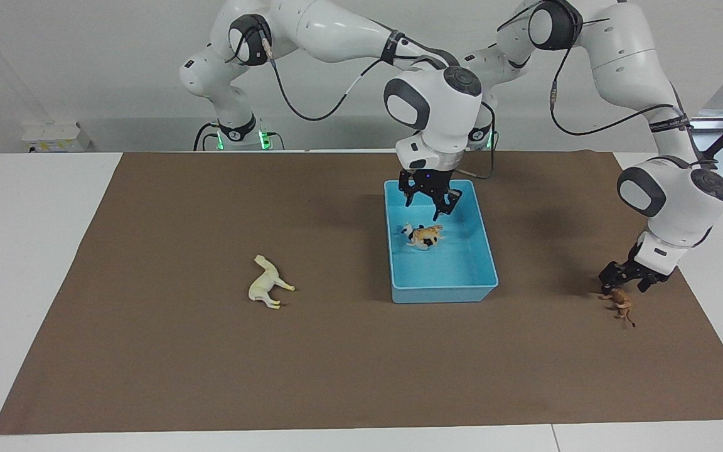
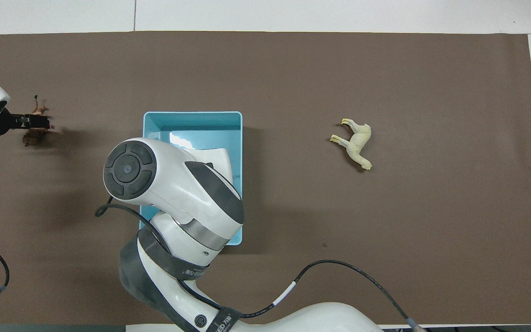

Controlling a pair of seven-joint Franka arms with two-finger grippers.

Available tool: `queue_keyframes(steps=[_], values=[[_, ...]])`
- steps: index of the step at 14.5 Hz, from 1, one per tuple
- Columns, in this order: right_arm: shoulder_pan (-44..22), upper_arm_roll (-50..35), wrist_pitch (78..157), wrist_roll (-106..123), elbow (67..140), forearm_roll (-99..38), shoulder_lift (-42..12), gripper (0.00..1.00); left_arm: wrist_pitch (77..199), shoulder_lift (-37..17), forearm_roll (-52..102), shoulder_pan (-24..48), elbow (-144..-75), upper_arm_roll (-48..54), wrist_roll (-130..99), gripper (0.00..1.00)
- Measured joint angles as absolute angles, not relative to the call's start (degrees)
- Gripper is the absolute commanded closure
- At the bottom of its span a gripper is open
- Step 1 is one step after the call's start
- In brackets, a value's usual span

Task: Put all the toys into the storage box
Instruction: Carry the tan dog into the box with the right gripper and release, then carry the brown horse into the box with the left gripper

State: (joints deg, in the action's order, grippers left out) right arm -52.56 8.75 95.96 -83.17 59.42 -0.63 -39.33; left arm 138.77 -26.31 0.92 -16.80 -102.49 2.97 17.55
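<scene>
Right gripper [image 1: 429, 202] open over blue storage box [image 1: 484, 251] at centre frame, tiger [image 1: 427, 234] on panda [image 1: 409, 231] inside, left gripper [image 1: 624, 280] open at lion [image 1: 620, 302], right edge of frame

From overhead, the storage box's [image 2: 191, 121] inside is largely hidden by the right arm [image 2: 173, 184]; the panda [image 1: 417, 242] is partly covered by the tiger [image 1: 427, 234].

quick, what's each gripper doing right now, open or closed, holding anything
Left gripper: open, down at the brown lion, not gripping it yet.
Right gripper: open and empty over the storage box.
</scene>
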Motion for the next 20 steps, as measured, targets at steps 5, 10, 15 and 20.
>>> queue_keyframes(steps=[5,10,15,20], values=[[-41.46,10.60,89.71,-64.30,59.47,0.05,-35.19,0.00,144.87,-26.55,0.95,-16.86,-106.86,2.97,17.55,0.14],[-27.15,10.56,99.55,-50.85,69.77,-0.12,-32.57,0.00,145.39,-26.43,1.15,-16.86,-107.20,3.25,17.55,1.00],[-25.26,10.63,120.20,-43.41,95.85,-0.10,-25.35,0.00,135.38,-25.51,1.21,-16.57,-101.79,4.29,16.76,1.00],[-23.61,10.63,126.52,-37.43,104.33,-0.10,-22.62,0.00,111.48,-12.98,1.40,-8.23,-94.50,4.80,0.48,1.00]])
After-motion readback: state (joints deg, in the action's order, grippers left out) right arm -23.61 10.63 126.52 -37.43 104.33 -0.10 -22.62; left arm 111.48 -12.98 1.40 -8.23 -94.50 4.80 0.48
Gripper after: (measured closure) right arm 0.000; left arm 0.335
